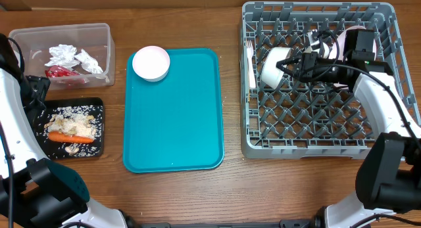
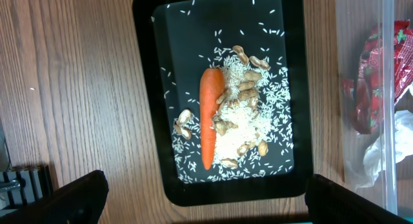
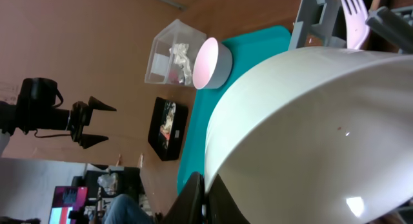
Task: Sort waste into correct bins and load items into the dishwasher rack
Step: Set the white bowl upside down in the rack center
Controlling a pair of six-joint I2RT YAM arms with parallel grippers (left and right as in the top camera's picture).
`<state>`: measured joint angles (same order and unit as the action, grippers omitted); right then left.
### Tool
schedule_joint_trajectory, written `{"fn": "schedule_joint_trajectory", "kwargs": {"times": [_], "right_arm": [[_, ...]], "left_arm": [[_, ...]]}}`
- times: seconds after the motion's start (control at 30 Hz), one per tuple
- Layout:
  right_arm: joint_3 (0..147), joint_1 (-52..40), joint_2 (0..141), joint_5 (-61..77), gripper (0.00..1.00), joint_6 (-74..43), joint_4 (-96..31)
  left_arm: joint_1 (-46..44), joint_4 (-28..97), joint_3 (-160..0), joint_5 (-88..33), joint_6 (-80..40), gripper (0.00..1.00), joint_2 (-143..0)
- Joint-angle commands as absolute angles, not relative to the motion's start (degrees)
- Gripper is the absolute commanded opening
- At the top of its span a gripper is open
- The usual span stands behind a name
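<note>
Over the dishwasher rack point(image 1: 309, 151), the right gripper point(image 1: 291, 65) pinches a white bowl point(image 1: 273, 68) by its rim, a thin hold that may slip, while the left gripper point(image 2: 206, 182) hangs spread over the black tray point(image 2: 161, 69).

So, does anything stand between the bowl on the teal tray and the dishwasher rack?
Nothing visible: only bare teal tray and bare table lie between that bowl and the rack. Inside the rack, the right pincer holds a second bowl near the tray-side wall, beside the fork.
</note>
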<state>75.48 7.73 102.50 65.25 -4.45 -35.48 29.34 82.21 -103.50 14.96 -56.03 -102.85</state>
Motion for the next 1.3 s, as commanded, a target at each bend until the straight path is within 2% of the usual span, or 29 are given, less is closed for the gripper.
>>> {"fn": "schedule_joint_trajectory", "kwargs": {"times": [0.0, 0.27, 0.6, 0.87, 1.03, 1.1, 1.17, 1.27], "right_arm": [[74.2, 7.7, 102.7, 64.4, 0.04, -4.5, -34.3], [74.2, 8.0, 102.7, 64.9, 0.04, -4.5, -33.1], [75.0, 8.1, 102.6, 51.8, 0.04, -4.5, -40.6], [84.4, 9.7, 100.1, 38.5, 0.08, -4.5, -53.8], [92.2, 9.8, 98.9, 28.6, 0.18, -4.7, -65.6], [94.6, 9.8, 98.8, 26.0, 0.35, -4.8, -69.7], [96.9, 9.8, 98.8, 24.4, 0.59, -5.0, -73.9], [98.5, 9.8, 98.8, 23.4, 0.55, -4.9, -77.4]], "left_arm": [[29.1, 82.2, -103.3, 15.0, -57.3, 1.0, -101.9], [29.1, 82.2, -103.3, 15.0, -57.3, 1.0, -101.9], [29.1, 82.2, -103.3, 15.0, -57.3, 1.0, -101.9], [29.1, 82.2, -103.3, 15.0, -57.3, 1.0, -101.9], [29.1, 82.2, -103.3, 15.0, -57.2, 1.0, -101.9], [29.1, 82.2, -103.3, 15.0, -57.3, 1.0, -101.9], [29.1, 82.2, -103.3, 15.0, -57.3, 1.0, -101.9], [29.1, 82.2, -103.3, 15.0, -57.3, 1.0, -101.9]]}}
